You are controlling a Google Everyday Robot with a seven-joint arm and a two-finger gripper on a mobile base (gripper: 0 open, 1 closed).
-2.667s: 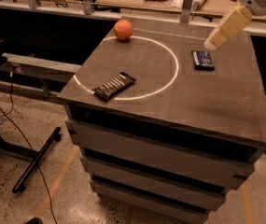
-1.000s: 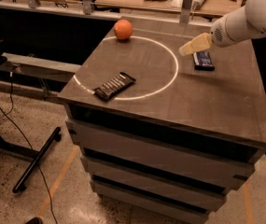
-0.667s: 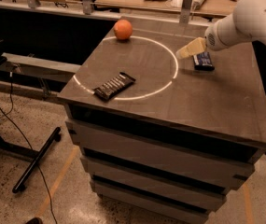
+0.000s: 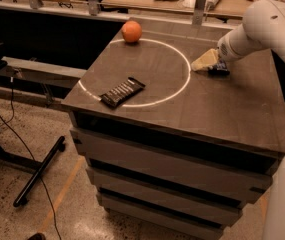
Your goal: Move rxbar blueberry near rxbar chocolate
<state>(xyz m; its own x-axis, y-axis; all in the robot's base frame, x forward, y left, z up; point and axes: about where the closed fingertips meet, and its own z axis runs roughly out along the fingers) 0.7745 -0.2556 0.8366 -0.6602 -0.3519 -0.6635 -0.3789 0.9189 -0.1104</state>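
Gripper (image 4: pixel 205 62) at rxbar blueberry (image 4: pixel 220 72); rxbar chocolate (image 4: pixel 122 92) diagonal, near-left to far-right.

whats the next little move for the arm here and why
Probably ease the gripper the last bit down onto the rxbar blueberry and take hold of it. The gripper sits right at the bar's left end, partly covering it, while the bar lies flat, far across the table from the rxbar chocolate near the front left edge.
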